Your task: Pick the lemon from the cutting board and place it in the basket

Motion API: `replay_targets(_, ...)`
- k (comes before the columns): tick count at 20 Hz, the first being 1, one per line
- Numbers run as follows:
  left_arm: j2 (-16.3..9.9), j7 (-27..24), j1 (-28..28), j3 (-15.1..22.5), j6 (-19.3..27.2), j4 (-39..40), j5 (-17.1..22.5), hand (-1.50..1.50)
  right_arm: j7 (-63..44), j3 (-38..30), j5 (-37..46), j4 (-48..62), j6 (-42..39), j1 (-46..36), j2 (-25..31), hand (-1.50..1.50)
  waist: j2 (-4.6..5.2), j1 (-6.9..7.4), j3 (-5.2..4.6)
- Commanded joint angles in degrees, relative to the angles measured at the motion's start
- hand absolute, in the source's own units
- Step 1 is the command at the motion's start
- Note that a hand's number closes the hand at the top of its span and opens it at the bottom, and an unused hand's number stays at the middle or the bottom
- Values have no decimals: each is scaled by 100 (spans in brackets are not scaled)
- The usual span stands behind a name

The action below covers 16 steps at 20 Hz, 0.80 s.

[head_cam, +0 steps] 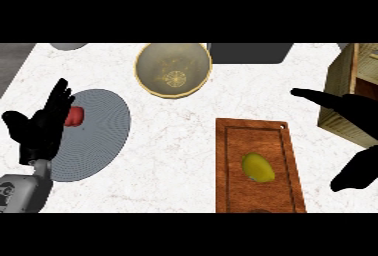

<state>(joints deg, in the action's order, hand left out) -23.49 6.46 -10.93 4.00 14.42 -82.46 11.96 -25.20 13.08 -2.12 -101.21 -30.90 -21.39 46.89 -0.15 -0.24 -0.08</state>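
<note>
Fingers of the right hand [354, 112] are spread and empty — thumb low, the rest pointing left, palm beside the cutting board's [258, 135] right edge and in front of a wooden box [343, 75]. Lemon [258, 167] lies on the board, untouched. Basket [173, 68] sits beyond. Left hand [40, 125] rests open, fingers up, over a grey plate [100, 130] — a red object [74, 116] just beside it.
</note>
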Motion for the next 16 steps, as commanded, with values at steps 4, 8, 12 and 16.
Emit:
replay_targets(4, 184, 16, -167, -150, -99, 205, -237, 0, 148, -455, 306, -590, 157, 893, -549, -150, 10, -22, 9)
replay_targets(8, 362, 95, -98, -120, -60, -98, -350, 0, 809, -199, 1045, -36, 349, 1081, -1131, -150, 16, 20, 11)
replay_targets(12, 476, -95, -67, -265, -215, 180, -529, 0, 1022, -236, 1442, 311, 320, 938, -1586, -150, 17, 24, 9)
replay_targets(16, 279, 231, -93, -528, -440, -134, -481, 0, 1533, -190, 1928, 679, 457, 1028, -1900, -150, 16, 38, 10)
